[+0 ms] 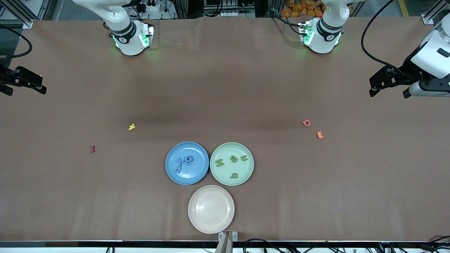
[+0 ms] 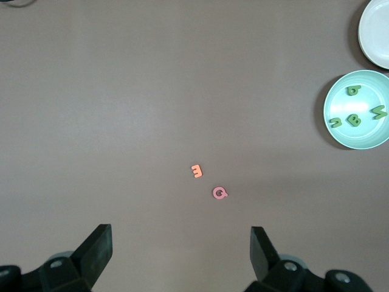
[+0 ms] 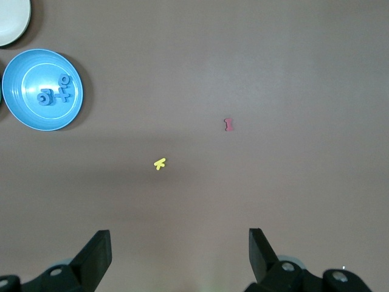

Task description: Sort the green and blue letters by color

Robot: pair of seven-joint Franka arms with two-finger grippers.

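Nearest the camera: cream plate (image 1: 211, 209), smooth, round, glossy, nothing in it; likely a spare. Next, touching rims side by side: blue plate (image 1: 186, 163) w/ the blue letters (image 1: 184, 162) bunched and partly overlapping at its centre; green plate (image 1: 231, 163) w/ the green letters (image 1: 233, 162) spread flat, four counted. Sort appears complete, each colour on its matching plate. Letters are thin matte foam cut-outs. Farther off on brown matte desk (image 1: 225, 88): dark red letter (image 1: 92, 149), yellow letter (image 1: 132, 127), orange letter (image 1: 320, 135), pink letter (image 1: 306, 123), non-task, loose. Left claw (image 2: 181, 243) over desk's left-arm end and right claw (image 3: 180, 246) over its right-arm end, both spread wide, gripping nothing, parked.
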